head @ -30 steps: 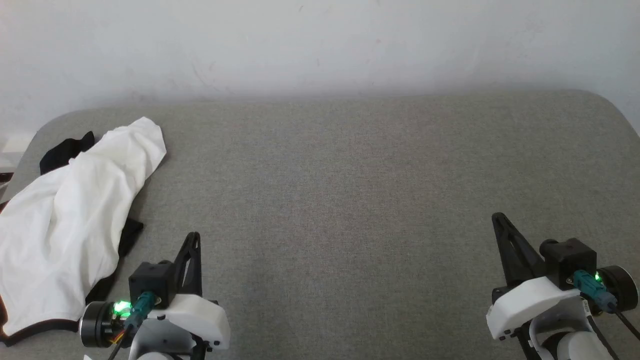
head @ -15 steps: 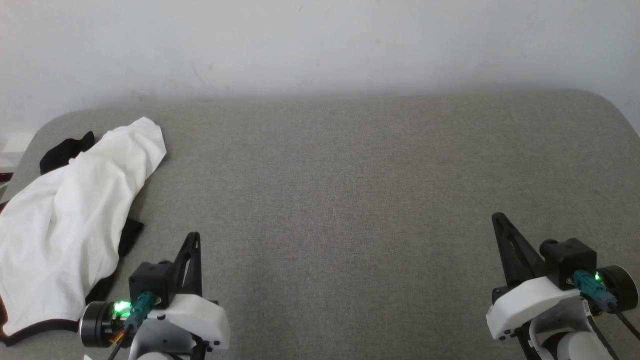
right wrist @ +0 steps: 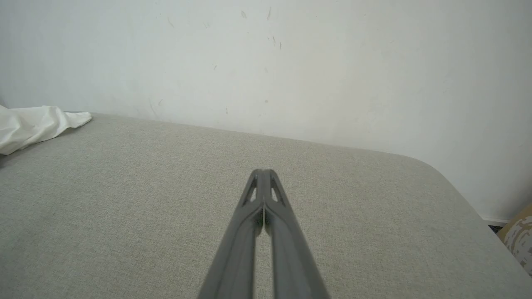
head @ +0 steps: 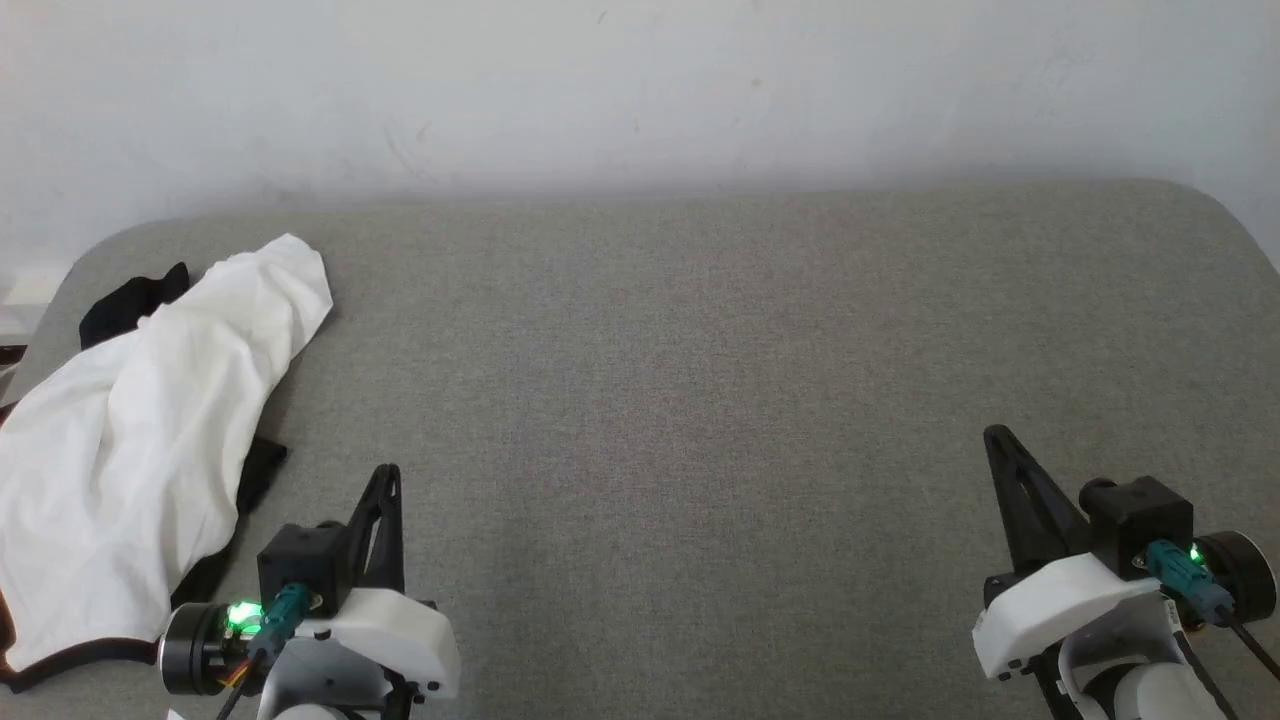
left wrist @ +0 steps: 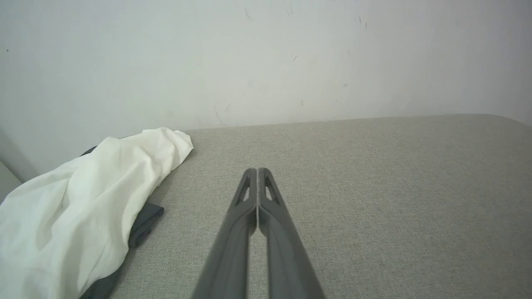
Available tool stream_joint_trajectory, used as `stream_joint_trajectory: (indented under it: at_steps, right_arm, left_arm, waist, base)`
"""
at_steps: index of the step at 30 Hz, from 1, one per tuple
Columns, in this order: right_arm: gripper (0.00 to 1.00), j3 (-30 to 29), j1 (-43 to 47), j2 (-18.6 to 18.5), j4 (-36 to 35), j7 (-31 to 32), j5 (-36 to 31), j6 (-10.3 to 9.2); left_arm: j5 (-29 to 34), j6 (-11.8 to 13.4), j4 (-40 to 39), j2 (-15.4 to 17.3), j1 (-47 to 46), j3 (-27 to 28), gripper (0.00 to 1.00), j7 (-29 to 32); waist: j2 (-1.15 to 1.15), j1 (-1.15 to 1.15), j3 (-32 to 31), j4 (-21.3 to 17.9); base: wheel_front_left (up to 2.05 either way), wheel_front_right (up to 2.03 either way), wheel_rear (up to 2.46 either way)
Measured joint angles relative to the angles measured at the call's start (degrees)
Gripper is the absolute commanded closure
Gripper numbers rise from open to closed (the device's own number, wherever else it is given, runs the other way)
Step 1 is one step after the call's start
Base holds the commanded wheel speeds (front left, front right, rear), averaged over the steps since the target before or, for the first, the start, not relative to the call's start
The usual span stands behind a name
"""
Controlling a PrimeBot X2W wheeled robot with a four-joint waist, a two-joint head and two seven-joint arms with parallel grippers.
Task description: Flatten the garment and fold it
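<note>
The garment (head: 150, 440) lies crumpled at the left edge of the grey padded table (head: 700, 350), a white heap with black sleeve parts showing at its far and near sides. The left wrist view has the garment (left wrist: 79, 207) at lower left, and the right wrist view catches a white end of the garment (right wrist: 33, 124) far left. My left gripper (head: 388, 475) hovers just right of the heap, shut and empty, its tips together (left wrist: 257, 171). My right gripper (head: 995, 437) is far off at the lower right, shut with nothing in it (right wrist: 262, 172).
A pale wall (head: 640, 90) stands right behind the table's far edge. The table's rounded corners show at far left and far right. Beyond the right edge a patterned object (right wrist: 519, 236) sits low by the wall.
</note>
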Motion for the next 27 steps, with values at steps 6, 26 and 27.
stream_joint_trajectory:
  at_steps: [6, 26, 27]
  right_arm:
    - [1.0, 0.0, 0.0, 0.0, 0.0, 0.0, 0.0, 0.0]
    - [0.0, 0.0, 0.0, 0.0, 0.4, -0.2, 0.3, 0.01]
    - [0.0, 0.0, 0.0, 0.0, 0.5, -0.2, 0.6, 0.01]
  left_arm:
    - [0.0, 0.0, 0.0, 0.0, 0.0, 0.0, 1.0, 0.0]
    - [-0.1, 0.0, 0.1, 0.0, 0.1, 0.0, 0.0, -0.1]
    - [-0.2, 0.0, 0.1, 0.0, 0.1, 0.0, 0.0, -0.3]
  waist:
    - [0.0, 0.0, 0.0, 0.0]
    - [0.0, 0.0, 0.0, 0.0]
    - [0.0, 0.0, 0.0, 0.0]
  base:
    - [0.0, 0.0, 0.0]
    - [0.0, 0.0, 0.0]
    - [0.0, 0.0, 0.0]
